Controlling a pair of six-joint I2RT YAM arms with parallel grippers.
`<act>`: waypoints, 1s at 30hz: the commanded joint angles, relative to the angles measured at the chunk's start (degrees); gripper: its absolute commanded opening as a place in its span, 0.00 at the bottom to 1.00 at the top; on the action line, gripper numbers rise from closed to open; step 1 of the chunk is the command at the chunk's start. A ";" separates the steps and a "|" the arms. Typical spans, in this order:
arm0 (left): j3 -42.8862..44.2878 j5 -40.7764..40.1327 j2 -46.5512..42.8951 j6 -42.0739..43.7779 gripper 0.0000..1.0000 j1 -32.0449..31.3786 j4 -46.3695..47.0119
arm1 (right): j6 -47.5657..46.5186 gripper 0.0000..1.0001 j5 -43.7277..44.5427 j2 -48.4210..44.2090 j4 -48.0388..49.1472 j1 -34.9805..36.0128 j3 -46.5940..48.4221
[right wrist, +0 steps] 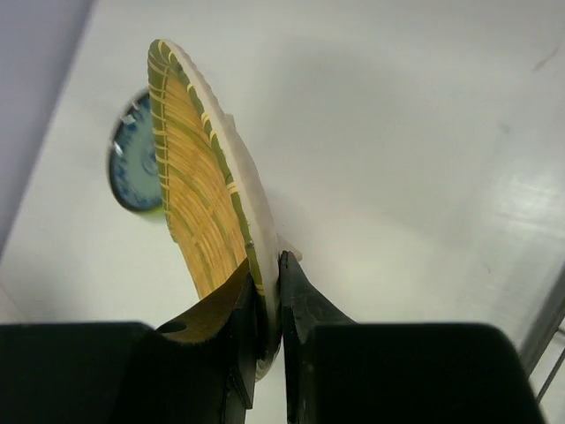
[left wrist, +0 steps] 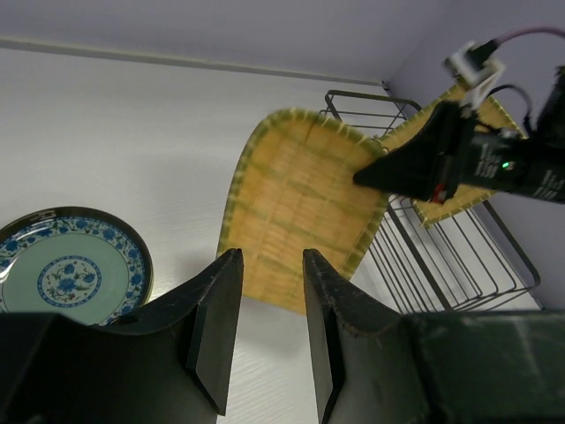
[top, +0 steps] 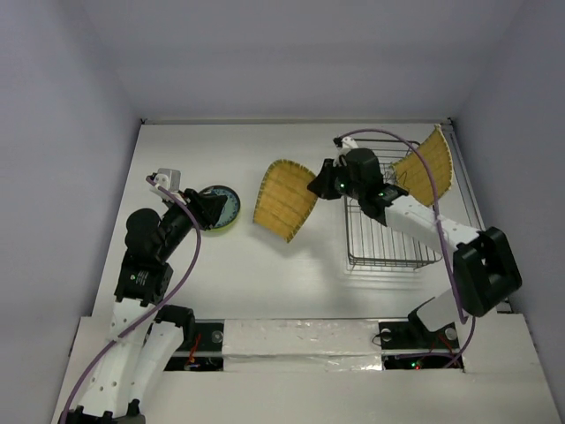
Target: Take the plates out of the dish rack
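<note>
Gripping its rim, your right gripper (right wrist: 267,267) holds the rounded bamboo plate (top: 284,200): tan weave, green-striped edge, tilted. Your left gripper (left wrist: 269,261) hangs parted, empty.

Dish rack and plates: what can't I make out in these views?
Dish rack: part of the middle under the right arm, top view; plates there, if any, hidden.
Patterned plate: mostly behind the held bamboo plate, right wrist view.
Second bamboo plate: middle behind the right gripper, left wrist view.

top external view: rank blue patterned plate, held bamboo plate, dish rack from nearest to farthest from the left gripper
1. blue patterned plate, left side, right at the left gripper
2. held bamboo plate, mid-table
3. dish rack, far right
</note>
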 commanded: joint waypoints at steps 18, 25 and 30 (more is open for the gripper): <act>1.18 0.32 -0.63 0.25 0.30 0.26 2.05 | -4.76 0.23 0.03 17.07 -5.54 4.85 6.07; 1.09 0.58 -0.80 0.25 0.30 0.26 2.05 | -4.05 0.64 4.78 11.02 -3.51 4.85 3.87; 1.18 0.49 -0.98 0.25 0.30 0.26 1.96 | -4.31 0.72 6.37 5.57 -3.69 4.85 3.34</act>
